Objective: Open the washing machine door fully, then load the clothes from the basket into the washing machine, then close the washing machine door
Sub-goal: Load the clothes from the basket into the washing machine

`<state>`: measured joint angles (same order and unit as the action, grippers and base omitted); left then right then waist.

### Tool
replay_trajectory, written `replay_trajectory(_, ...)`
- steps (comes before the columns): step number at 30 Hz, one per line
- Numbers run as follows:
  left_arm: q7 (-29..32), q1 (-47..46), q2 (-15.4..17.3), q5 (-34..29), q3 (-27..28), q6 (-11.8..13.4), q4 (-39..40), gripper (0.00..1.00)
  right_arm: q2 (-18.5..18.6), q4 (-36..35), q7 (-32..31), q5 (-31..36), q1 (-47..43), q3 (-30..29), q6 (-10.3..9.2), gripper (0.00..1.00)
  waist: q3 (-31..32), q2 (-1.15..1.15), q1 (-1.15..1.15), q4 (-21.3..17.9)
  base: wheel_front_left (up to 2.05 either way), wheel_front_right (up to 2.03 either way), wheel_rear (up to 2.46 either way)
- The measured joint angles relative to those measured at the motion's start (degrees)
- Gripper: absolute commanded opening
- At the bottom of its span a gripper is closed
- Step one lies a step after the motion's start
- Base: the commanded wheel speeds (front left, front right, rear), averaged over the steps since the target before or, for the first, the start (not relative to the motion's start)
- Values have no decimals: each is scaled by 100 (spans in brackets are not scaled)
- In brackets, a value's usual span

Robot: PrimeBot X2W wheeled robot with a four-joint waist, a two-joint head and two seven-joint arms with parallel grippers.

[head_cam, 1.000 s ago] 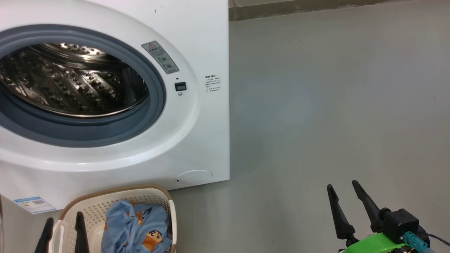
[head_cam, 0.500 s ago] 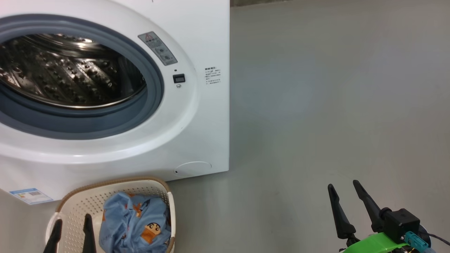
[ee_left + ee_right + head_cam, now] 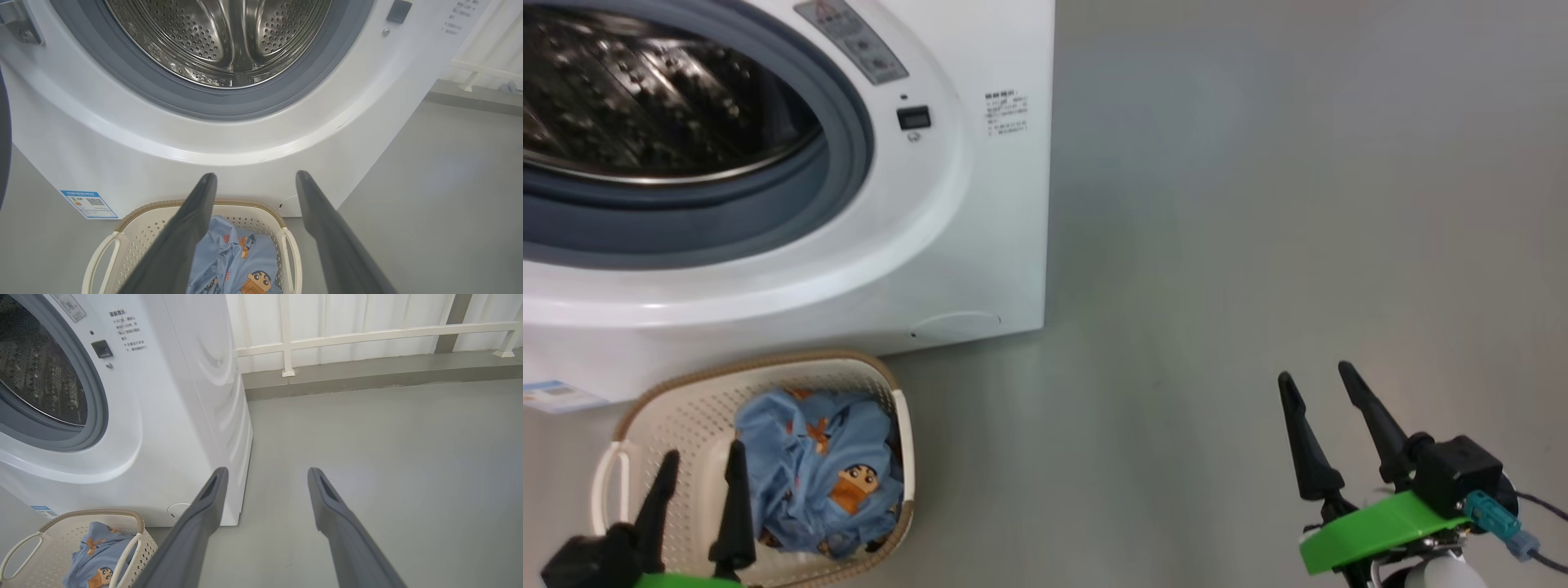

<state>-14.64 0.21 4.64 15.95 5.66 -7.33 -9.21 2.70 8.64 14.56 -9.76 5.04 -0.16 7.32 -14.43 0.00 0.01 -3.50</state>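
Note:
The white washing machine stands with its mouth uncovered, steel drum and grey gasket exposed. A dark curved edge at the left border of the left wrist view looks like the washing machine door swung aside. On the floor in front sits the cream basket holding the light blue cartoon-print clothes. My left gripper hovers open over the basket's left half, just left of the clothes, touching nothing. My right gripper is open and empty over bare floor, far right of the basket.
Grey floor stretches to the right of the machine. A white railing and a low kerb run along the back. A blue energy sticker marks the machine's lower left front.
The head camera has tilted down, so the whole picture slid up. The left gripper now reaches farther over the basket, nearer the clothes. Both grippers stay open.

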Motion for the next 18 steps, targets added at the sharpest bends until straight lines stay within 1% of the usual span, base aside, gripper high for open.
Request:
replay_trajectory(1,0,0,0,0,0,0,0,100,0,0,0,0,0,0,0,100,0,0,0,0,0,0,0)
replay_trajectory(5,0,-376,62,136,-5,0,-327,100,2,-44,1,0,160,4,1,100,-316,0,0,-45,0,0,0)
replay_trajectory(11,0,-1001,249,322,-34,0,-799,100,3,-125,0,0,333,114,1,100,-824,0,0,-115,0,0,0)
replay_trajectory(18,0,-1678,583,599,-42,0,-1540,100,8,-363,1,0,722,185,1,100,-1510,0,1,-229,0,0,0)
